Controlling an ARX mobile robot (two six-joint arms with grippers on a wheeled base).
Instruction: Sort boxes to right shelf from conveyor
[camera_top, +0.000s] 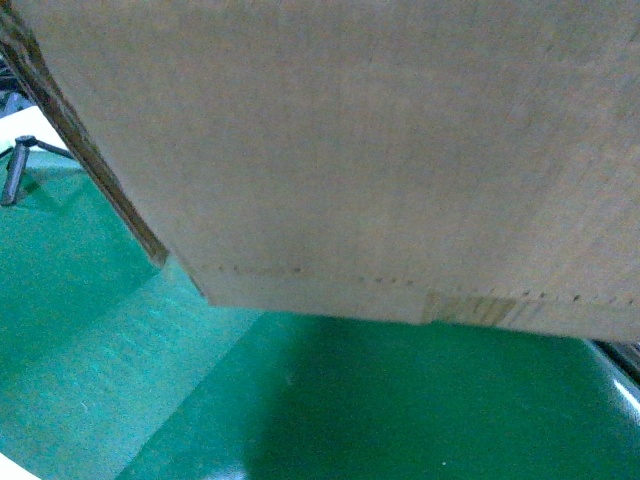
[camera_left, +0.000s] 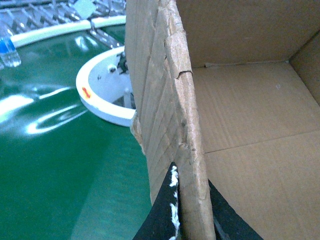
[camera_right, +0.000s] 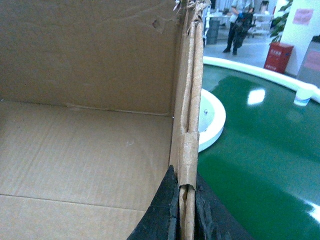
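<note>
So the big brown box (camera_top: 380, 150) is filling nearly the whole head view, hanging tilted over the green conveyor belt (camera_top: 300, 400) with its perforated line near the lower edge. The left gripper (camera_left: 192, 220) is pinching the box's ragged left wall, one black finger on each side, and the right gripper (camera_right: 186, 215) is clamped the same way on the right wall. Inside, the box looks empty, just bare cardboard floor.

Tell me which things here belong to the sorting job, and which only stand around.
For the job: cardboard box, green conveyor, left gripper and right gripper, each clamped on a box wall.

Standing around: tripod, water bottle, red cabinet, white cup.
</note>
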